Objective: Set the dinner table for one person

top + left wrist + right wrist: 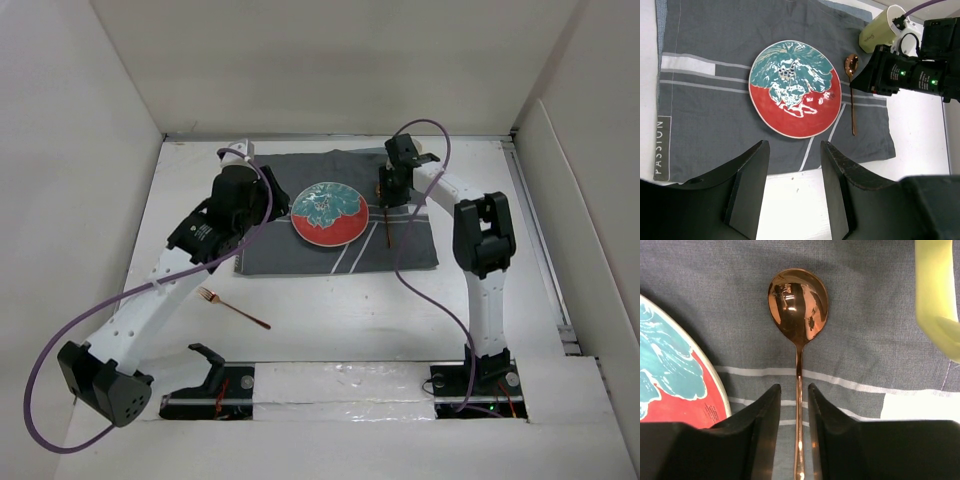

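The white dinner table (350, 320) holds a dark grey striped placemat (270, 250) with a red and teal plate (326, 214) on it. A copper spoon (798, 295) lies on the mat right of the plate. My right gripper (794, 405) is low over it, jaws slightly apart on either side of the handle, a gap on each side. It also shows in the top view (383, 195). My left gripper (792, 175) is open and empty, raised over the mat's left part (272, 207). A copper fork (234, 308) lies on the bare table near the left arm.
A pale yellow-green mug (879, 30) stands at the mat's far right corner, just beyond the right gripper, and shows in the right wrist view (937, 295). White panels wall in the table on the left, back and right.
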Controlling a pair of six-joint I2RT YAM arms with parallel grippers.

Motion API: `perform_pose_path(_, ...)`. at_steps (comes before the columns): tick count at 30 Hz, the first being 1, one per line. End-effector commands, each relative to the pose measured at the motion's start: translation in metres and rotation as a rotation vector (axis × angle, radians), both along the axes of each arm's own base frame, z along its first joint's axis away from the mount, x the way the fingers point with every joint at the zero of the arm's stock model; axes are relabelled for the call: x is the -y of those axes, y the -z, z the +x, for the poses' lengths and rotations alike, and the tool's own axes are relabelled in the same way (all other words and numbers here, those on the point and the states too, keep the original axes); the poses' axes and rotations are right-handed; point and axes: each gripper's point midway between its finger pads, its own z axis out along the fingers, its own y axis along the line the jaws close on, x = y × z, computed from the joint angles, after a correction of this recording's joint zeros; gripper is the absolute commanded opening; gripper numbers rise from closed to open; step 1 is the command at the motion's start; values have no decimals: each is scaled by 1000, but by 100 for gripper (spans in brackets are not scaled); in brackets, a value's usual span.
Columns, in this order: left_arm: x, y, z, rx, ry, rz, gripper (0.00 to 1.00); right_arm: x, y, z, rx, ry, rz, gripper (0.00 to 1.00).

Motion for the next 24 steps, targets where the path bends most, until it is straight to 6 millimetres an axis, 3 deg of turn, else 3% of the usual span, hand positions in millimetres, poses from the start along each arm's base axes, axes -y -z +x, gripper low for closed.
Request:
perform_pose_path(1, -4, -20, -3, 53, 2, -3, 42, -12, -61, 11, 131, -8, 51, 36)
perform_pose_path(3, -5, -38, -3, 87, 13, 9, 41, -16, -81, 6, 161, -19, 60, 38)
perform_pose_path(5, -7, -54, -2, 120, 19, 20, 37, -30, -114, -11, 209, -56, 81, 24)
perform_pose_path(6, -7, -74, -3, 161, 32, 18, 32, -40, -123, -21, 223, -83, 99, 16)
perform_pose_path(7, -7, -85, -4, 185, 40, 15, 26, -61, -136, -30, 255, -142, 159, 8)
perform_pose_path(8, -8, -96, -6, 207, 47, 10, 15, -90, -141, -63, 260, -230, 192, 0)
perform_pose_path(11, -12, -138, -16, 284, 57, -31, 2, -146, -149, -111, 285, -377, 264, 0)
perform_pose_path(12, -15, -153, -21, 311, 54, -46, 1, -177, -139, -144, 259, -457, 268, 0)
perform_pose_path(14, -22, -172, -31, 345, 43, -72, 0, -209, -138, -171, 260, -501, 299, 0)
perform_pose_path(15, -27, -184, -37, 365, 34, -84, 0, -237, -134, -202, 249, -576, 316, 0)
perform_pose_path(17, -36, -202, -51, 397, 23, -118, 4, -271, -136, -226, 266, -641, 353, 0)
perform_pose_path(18, -41, -213, -59, 415, 19, -134, 7, -286, -120, -238, 244, -675, 337, 5)
perform_pose_path(19, -46, -221, -67, 431, 15, -149, 10, -309, -127, -256, 267, -729, 333, 11)
perform_pose_path(20, -49, -225, -73, 438, 14, -162, 17, -319, -121, -263, 262, -751, 317, 25)
perform_pose_path(22, -59, -232, -89, 455, 5, -179, 23, -347, -106, -280, 252, -814, 273, 39)
perform_pose_path(23, -62, -232, -92, 453, 2, -181, 28, -355, -100, -285, 248, -832, 261, 51)
perform_pose_path(24, -67, -227, -97, 438, -12, -174, 30, -363, -94, -289, 250, -846, 254, 54)
